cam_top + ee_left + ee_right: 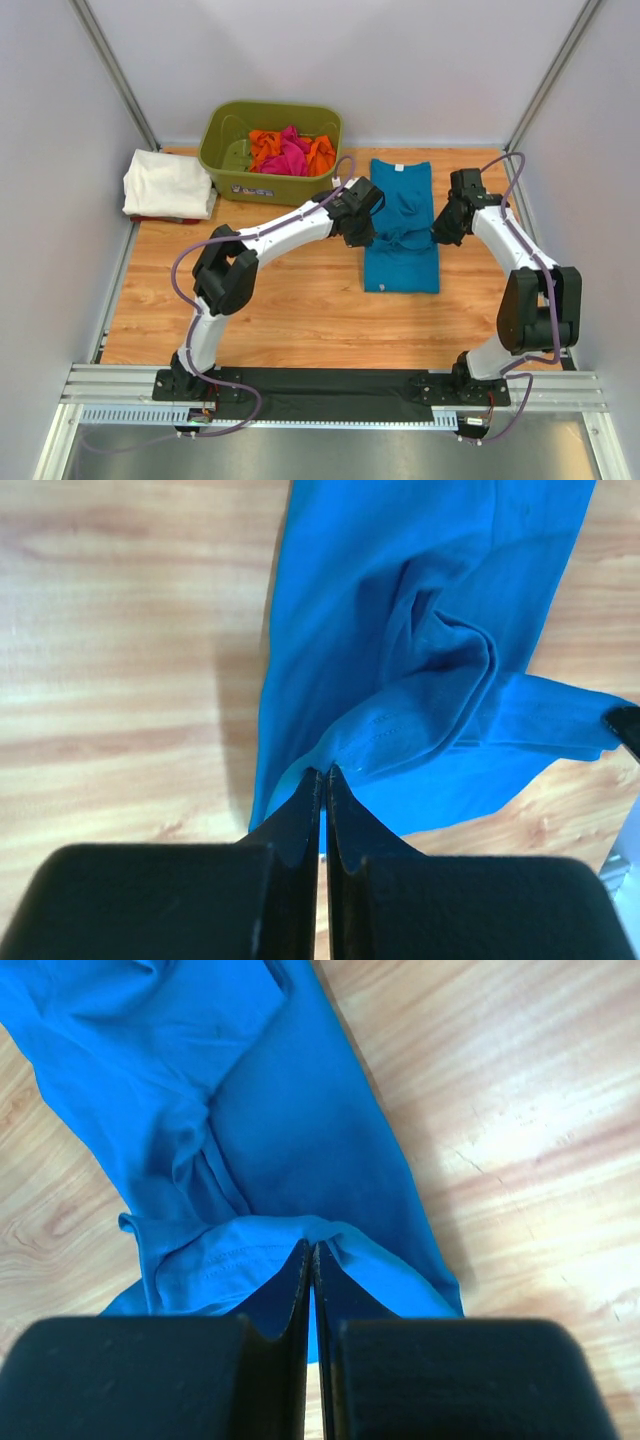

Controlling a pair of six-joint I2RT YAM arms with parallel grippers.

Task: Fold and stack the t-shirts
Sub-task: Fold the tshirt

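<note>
Wooden table (300,300): teal-blue t-shirt (402,268) between left jaws, right jaws; both clenched on its raised fold.

Overhead; wrist cameras close (sharing shirt (402,228)).

Bright, even overhead light leaves soft shadows beneath the left arm (285,228) on the wooden table (300,310) and beside the teal-blue t-shirt (400,570). Glare whitens the wood in the right wrist view.

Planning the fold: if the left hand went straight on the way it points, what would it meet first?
Probably the teal-blue t-shirt: the left hand, shut on its edge, points into the bunched cloth ahead.
</note>
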